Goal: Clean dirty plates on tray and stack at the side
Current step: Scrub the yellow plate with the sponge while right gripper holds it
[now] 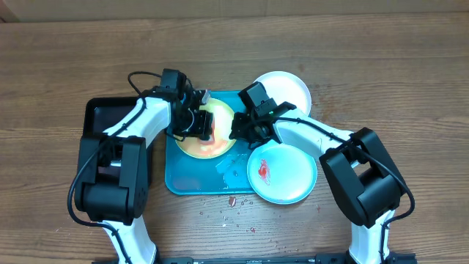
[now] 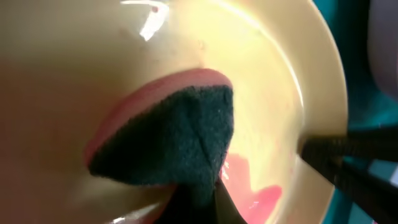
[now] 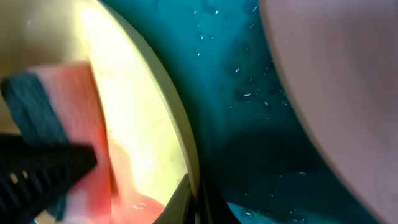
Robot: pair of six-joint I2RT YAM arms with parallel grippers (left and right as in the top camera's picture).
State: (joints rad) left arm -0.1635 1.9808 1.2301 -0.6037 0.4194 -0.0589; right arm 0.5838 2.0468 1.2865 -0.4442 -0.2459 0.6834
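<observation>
At frame centre, a sponge [image 2: 168,137] is clenched by the left tool [image 1: 201,126] against the yellow-rimmed plate [image 1: 220,147] (sauce-smeared), its rim pinched by the right tool [image 1: 237,132].

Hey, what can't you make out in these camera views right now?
Overhead: sponge mostly hidden under the left tool.
Right wrist: the right tool gripping the yellow-rimmed plate is cut off by the bottom edge.
Right wrist: pale plate at right, blurred and cropped; which one, unclear.

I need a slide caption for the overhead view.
Left gripper presses a sponge on the yellow-rimmed plate in the turquoise tray; right gripper pinches its rim; a smeared white plate lies beside.
</observation>
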